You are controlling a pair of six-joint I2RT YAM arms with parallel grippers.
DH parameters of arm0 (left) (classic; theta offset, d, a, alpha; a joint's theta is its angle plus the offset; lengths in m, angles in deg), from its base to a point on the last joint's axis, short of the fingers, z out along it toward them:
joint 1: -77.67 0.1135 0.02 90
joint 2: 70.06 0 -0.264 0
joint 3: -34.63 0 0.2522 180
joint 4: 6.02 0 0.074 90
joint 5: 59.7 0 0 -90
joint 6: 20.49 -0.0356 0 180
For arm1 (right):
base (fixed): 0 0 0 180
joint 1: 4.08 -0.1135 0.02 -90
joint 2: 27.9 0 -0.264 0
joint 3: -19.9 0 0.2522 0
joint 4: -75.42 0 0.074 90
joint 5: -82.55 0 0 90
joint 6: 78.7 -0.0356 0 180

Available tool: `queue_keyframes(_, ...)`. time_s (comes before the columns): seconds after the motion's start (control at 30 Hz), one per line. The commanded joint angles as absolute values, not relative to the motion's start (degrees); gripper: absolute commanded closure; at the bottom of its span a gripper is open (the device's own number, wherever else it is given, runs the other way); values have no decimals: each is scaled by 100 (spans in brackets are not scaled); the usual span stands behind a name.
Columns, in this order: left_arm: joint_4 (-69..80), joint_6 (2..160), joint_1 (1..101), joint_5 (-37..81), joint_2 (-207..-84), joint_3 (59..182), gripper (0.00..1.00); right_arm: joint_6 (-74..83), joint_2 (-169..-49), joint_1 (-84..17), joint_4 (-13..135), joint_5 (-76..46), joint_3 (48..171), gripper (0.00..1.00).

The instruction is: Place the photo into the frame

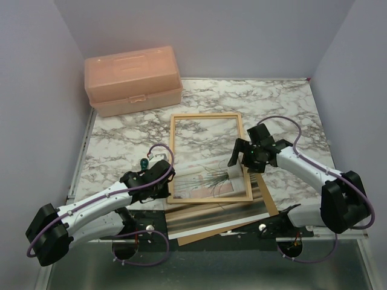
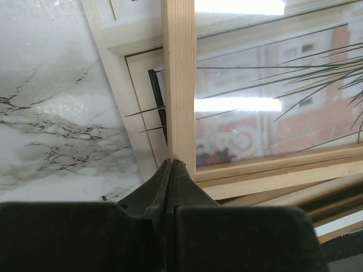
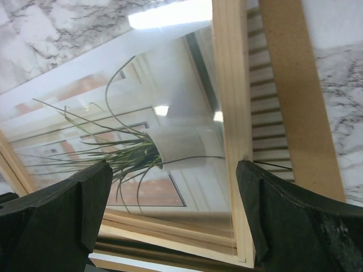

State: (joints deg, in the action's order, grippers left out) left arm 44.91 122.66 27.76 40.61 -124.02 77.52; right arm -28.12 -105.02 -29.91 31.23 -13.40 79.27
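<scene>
While the left gripper [image 2: 171, 165] sits closed at the frame [image 2: 178, 85] corner, the right gripper [image 3: 174, 173] gapes over the photo [image 3: 127, 153].

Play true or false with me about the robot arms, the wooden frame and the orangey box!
1. The right gripper is wide open. True.
2. The left gripper has its fingers spread apart. False: they are shut together, tips at the near-left corner of the frame.
3. The photo shows a cat. False: it shows a spiky plant in a white pot.
4. The toolbox sits behind the frame, at the far left of the table. True.
5. The toolbox lid is up. False: it is shut.
</scene>
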Motion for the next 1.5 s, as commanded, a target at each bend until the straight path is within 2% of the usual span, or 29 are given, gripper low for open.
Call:
queue_keyframes(0.0,4589,12190,2740,3994,-12386,7591,94,-2695,-10346,-3010,2577,-767,8053,0)
queue_keyframes(0.2,4580,12154,2738,3971,-12168,7637,76,-2754,-10162,-3010,2482,-509,7921,0)
queue_keyframes(0.37,4492,12142,2740,3887,-11804,7671,49,-2778,-10131,-3010,2560,-567,7679,4)
queue_keyframes(0.6,3943,12196,2766,3537,-11463,7500,37,-2807,-10178,-3010,2811,-613,7338,19)
queue_keyframes(0.7,3818,12255,2803,3434,-11593,7488,38,-2807,-10265,-3003,2919,-631,7264,22)
queue_keyframes(0.8,3810,12385,2840,3435,-11859,7512,42,-2821,-10317,-3009,3031,-643,7164,24)
queue_keyframes(1.07,3756,12473,2880,3437,-12759,7830,56,-2845,-10388,-3010,3325,-901,6966,58)
queue_keyframes(1.3,3578,12372,2879,3417,-12823,8014,71,-2790,-10327,-3010,3237,-915,7132,90)
queue_keyframes(1.4,3568,12293,2878,3426,-12886,8162,76,-2797,-10229,-3010,3154,-814,7252,99)
queue_keyframes(1.47,3542,12232,2878,3408,-12981,8282,78,-2838,-10180,-3008,3080,-767,7344,99)
